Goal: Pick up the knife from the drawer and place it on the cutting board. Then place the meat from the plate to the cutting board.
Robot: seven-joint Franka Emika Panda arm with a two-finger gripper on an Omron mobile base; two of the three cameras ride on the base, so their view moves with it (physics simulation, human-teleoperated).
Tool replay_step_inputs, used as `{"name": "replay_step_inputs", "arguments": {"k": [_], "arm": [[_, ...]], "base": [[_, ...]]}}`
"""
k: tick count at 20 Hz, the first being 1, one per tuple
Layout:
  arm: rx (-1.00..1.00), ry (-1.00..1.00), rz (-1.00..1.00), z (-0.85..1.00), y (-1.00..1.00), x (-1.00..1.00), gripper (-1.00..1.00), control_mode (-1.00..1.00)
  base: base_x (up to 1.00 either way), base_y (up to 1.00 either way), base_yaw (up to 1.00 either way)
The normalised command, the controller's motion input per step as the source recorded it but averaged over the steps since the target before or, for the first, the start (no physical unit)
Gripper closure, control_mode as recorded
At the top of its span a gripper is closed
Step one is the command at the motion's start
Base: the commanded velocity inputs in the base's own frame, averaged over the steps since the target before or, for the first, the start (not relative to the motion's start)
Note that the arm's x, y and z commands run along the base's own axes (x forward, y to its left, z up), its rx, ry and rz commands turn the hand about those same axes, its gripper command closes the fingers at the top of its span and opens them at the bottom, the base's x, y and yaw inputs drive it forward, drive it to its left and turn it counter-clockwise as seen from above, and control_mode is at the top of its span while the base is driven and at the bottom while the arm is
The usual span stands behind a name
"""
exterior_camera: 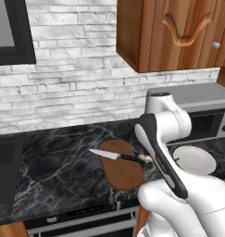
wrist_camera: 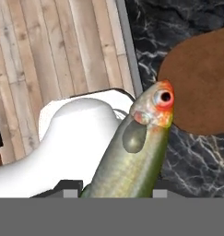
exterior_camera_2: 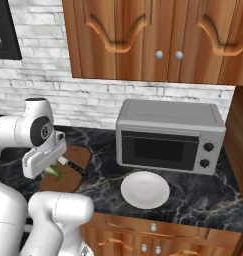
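White arm, dark joints

The arm (exterior_camera: pixel 167 139) is built of smooth, rounded, glossy white shells. A long black band runs down one link, and a round dark grey cap with a small pale mark sits on a joint (exterior_camera_2: pixel 41 131).

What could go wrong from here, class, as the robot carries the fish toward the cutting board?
1. The fish hangs long from the hand, so it may swing or slip before reaching the cutting board.
2. The knife already lies across the board; setting the fish down could knock it, perhaps off onto the counter.
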Motion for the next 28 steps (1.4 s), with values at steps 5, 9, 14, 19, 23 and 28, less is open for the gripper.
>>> {"name": "replay_step_inputs", "arguments": {"k": [5, 9, 14, 19, 23, 28], "arm": [[0.00, 0.00, 0.17, 0.00, 0.45, 0.03, 1.00, -1.00], [0.00, 0.06, 0.00, -0.18, 0.71, 0.01, 1.00, -1.00], [0.01, 0.05, 0.00, -0.32, 0.28, 0.19, 1.00, -1.00], [0.03, 0.00, 0.00, -0.29, 0.00, 0.29, 1.00, -1.00], [0.03, 0.00, 0.00, -0.22, 0.00, 0.34, 1.00, -1.00], [0.00, 0.00, 0.00, -0.30, 0.02, 0.30, 1.00, -1.00]], "base": [[0.00, 0.00, 0.00], [0.00, 0.00, 0.00], [0.00, 0.00, 0.00], [0.00, 0.00, 0.00], [0.00, 0.00, 0.00], [0.00, 0.00, 0.00]]}}
